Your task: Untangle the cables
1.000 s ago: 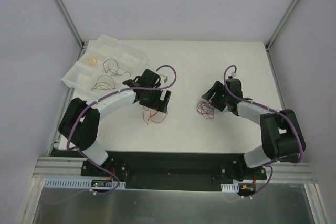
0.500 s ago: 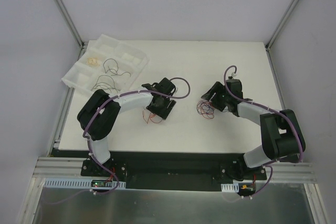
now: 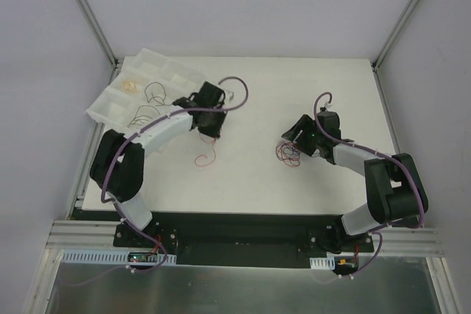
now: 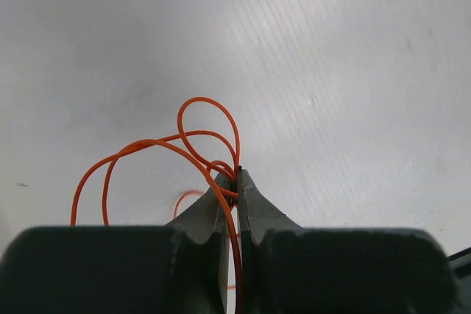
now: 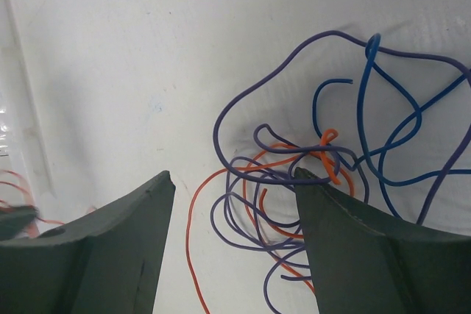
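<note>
Overhead, our left end effector (image 3: 212, 131) sits left of centre on the desk (image 3: 294, 86), toward 9 o'clock. An orange cable (image 3: 206, 154) trails from it toward 6 o'clock, and the main tangle (image 3: 288, 154) lies toward 3 o'clock by our right end effector (image 3: 296, 140).

Through the left wrist, we see the jaws clenched on that orange cable's loops.

Through the right wrist, the jaws stand released around purple, blue and orange strands.

We judge one loose cable is being lifted off the desk. Next it wants carrying to the tray (image 3: 180, 65) at 10 o'clock.
</note>
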Tool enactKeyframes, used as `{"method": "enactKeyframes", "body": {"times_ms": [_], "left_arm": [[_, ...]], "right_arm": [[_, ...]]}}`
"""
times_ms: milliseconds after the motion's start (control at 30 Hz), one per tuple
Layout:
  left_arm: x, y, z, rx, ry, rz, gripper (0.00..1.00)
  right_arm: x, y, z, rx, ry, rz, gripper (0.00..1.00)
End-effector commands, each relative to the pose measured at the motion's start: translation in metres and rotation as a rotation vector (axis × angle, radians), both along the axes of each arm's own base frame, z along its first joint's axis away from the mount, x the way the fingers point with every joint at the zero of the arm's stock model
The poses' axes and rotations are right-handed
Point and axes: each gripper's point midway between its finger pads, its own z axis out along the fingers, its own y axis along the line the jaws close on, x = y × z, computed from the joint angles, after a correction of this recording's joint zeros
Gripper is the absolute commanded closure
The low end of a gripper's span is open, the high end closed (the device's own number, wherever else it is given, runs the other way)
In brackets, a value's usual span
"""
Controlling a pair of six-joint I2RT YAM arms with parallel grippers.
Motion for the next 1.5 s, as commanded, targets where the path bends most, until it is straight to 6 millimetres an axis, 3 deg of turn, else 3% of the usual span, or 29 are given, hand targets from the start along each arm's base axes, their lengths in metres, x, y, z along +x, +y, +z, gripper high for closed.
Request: {"method": "enactKeyframes", "body": {"times_ms": [0, 67, 200, 367, 500, 633, 867, 1233, 1467], "left_arm": [[0.061, 0.027, 0.104, -0.241, -0.178, 0.107, 1.0], [0.084, 0.058, 0.131, -0.282, -0.233, 0.197, 1.0], [0.127, 0.142, 0.185, -0.327, -0.373, 0.416, 1.0], [0.159, 0.241, 0.225, -0.323, -0.5, 0.647, 1.0], [0.176, 0.298, 0.217, -0.252, -0.522, 0.771, 1.0], [0.182, 0.335, 0.179, -0.189, -0.464, 0.872, 1.0], [0.179, 0.38, 0.137, -0.046, -0.425, 0.993, 1.0], [0.162, 0.399, 0.083, 0.01, -0.315, 1.102, 1.0], [0.167, 0.415, 0.072, -0.024, -0.29, 1.127, 1.0]], "right_arm": [[0.005, 0.002, 0.01, 0.019, -0.052, 0.01, 0.31], [0.004, 0.002, 0.01, 0.023, -0.054, 0.012, 0.31], [0.005, 0.004, 0.012, 0.036, -0.065, 0.022, 0.31], [0.007, 0.007, 0.012, 0.059, -0.063, 0.035, 0.31], [0.008, 0.008, 0.01, 0.094, -0.059, 0.045, 0.31], [0.009, 0.008, 0.009, 0.137, -0.049, 0.044, 0.31], [0.011, 0.007, 0.008, 0.191, -0.046, 0.045, 0.31], [0.011, 0.006, 0.009, 0.198, -0.058, 0.043, 0.31], [0.01, 0.005, 0.01, 0.196, -0.065, 0.038, 0.31]]}}
